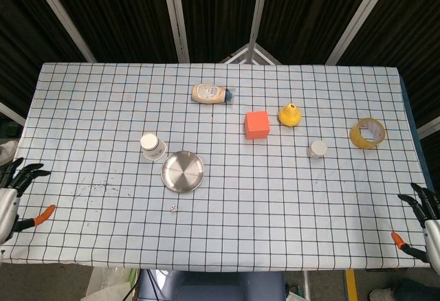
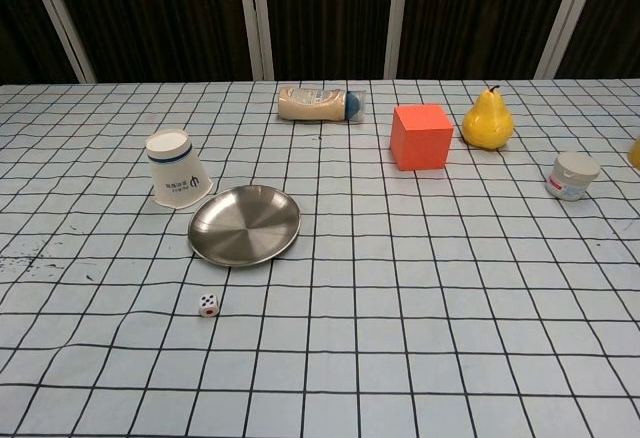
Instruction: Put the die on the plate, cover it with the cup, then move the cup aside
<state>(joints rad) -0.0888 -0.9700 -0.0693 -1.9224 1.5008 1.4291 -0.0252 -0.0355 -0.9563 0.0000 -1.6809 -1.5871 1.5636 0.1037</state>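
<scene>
A small white die (image 1: 174, 208) (image 2: 208, 305) lies on the checked cloth just in front of the round metal plate (image 1: 183, 171) (image 2: 244, 224). A white paper cup (image 1: 152, 146) (image 2: 177, 168) stands upside down, tilted against the plate's far-left rim. My left hand (image 1: 14, 190) hangs at the table's front-left corner, fingers spread, holding nothing. At the front-right corner my right hand (image 1: 424, 220) is likewise spread and empty. Both hands are far from the die and show only in the head view.
A squeeze bottle (image 1: 211, 93) lies on its side at the back. An orange cube (image 1: 257, 124), a yellow pear (image 1: 290, 115), a small white jar (image 1: 317, 149) and a roll of yellow tape (image 1: 368, 132) stand on the right half.
</scene>
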